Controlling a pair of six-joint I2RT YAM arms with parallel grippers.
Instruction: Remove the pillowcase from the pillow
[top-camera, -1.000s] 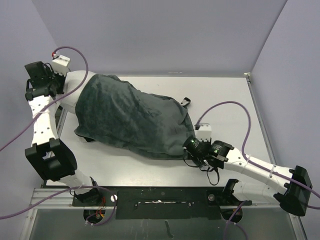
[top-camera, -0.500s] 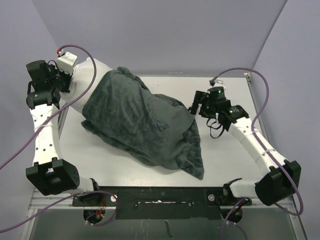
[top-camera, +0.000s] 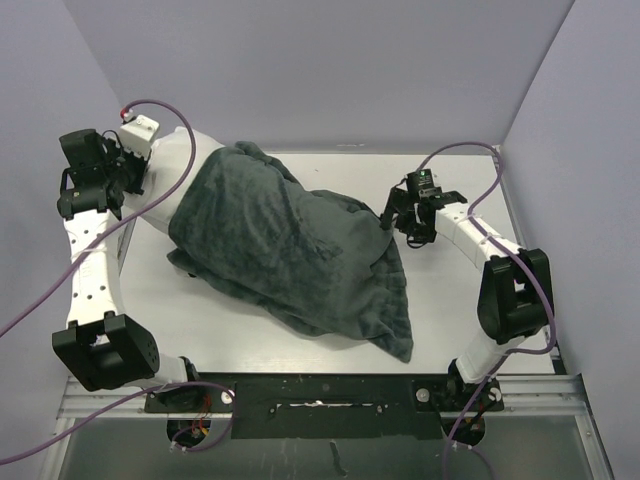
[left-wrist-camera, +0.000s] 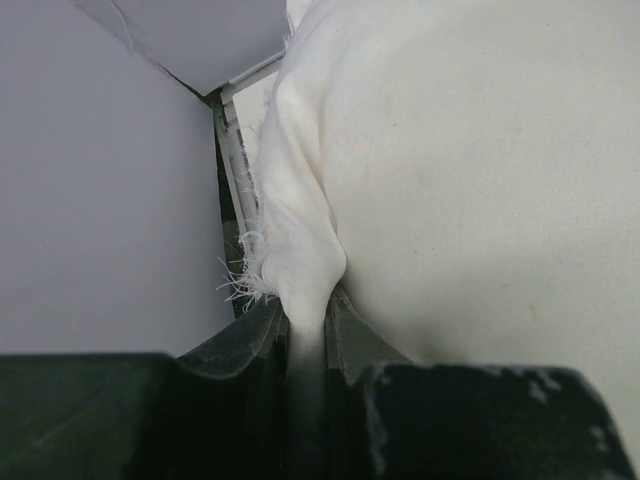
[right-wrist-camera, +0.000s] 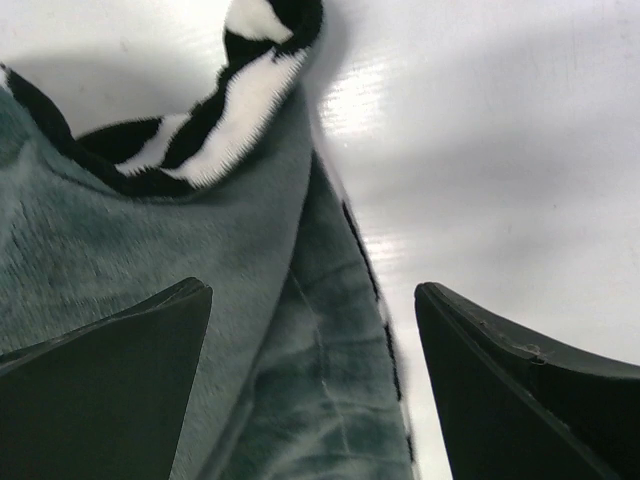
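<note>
Left gripper (left-wrist-camera: 308, 365) clamped on white pillow (left-wrist-camera: 450, 180) corner, far-left side of table (top-camera: 455, 300). Right gripper (right-wrist-camera: 312, 292) fingers spread wide, holding nothing, hovering over pillowcase (top-camera: 290, 250) edge. Pillowcase grey side up, draped over most of pillow.

1. The pillow's (left-wrist-camera: 470, 170) corner sits pinched between the left gripper's (left-wrist-camera: 305, 375) fingers, and the rest spreads ahead of it.
2. The pillowcase (top-camera: 290, 250) lies over the pillow on the table (top-camera: 450, 300), between both grippers.
3. The right gripper (right-wrist-camera: 312, 300) stands at the pillowcase's edge with its fingers spread. Fabric lies between them, seemingly just below.
4. Table lies ahead and to its right.
</note>
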